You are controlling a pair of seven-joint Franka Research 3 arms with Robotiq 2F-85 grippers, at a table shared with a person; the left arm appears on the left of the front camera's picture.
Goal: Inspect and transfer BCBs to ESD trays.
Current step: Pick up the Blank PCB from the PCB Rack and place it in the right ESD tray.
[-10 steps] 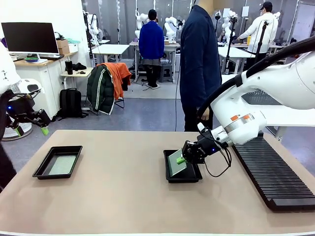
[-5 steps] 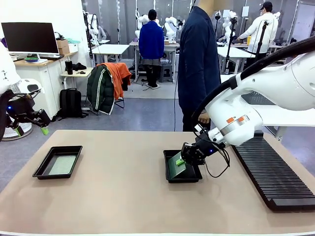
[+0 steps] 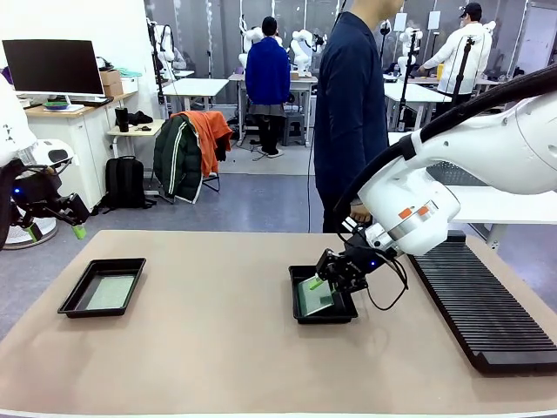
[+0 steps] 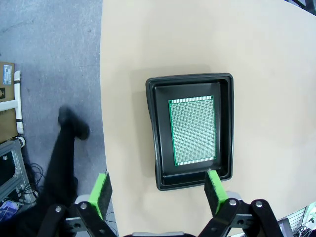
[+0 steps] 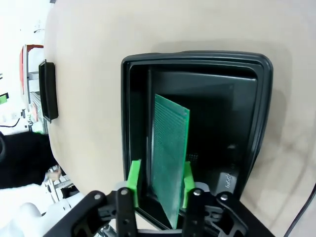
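**Board tilted in the right-hand tray, fingers loosening around it**

Nearest me on the tan desk (image 3: 218,348), the right gripper (image 5: 159,180) hangs low over a black ESD tray (image 3: 323,305) at mid-desk. Along its wrist view, a green BCB (image 5: 170,148) stands on edge between the two green fingers (image 5: 133,180), leaning, its lower end down in the tray. The fingers stand much wider than the board is thick; I cannot tell whether either pad touches it. From the front the board (image 3: 315,296) looks tilted, resting inside the tray under the gripper (image 3: 320,280).

To the right of that tray, a long black ribbed rack (image 3: 483,305) runs along the desk edge.

Well apart, toward the desk's left side, a second ESD tray (image 3: 103,286) holds another BCB (image 3: 110,292) lying flat on its floor; from above, this board (image 4: 193,130) sits squarely inside the tray (image 4: 153,133).

The left gripper (image 3: 54,228) hovers high off the desk's left edge, its fingers (image 4: 100,192) spread wide, holding nothing.

Beyond the far edge stands a person (image 3: 351,113) in dark blue.
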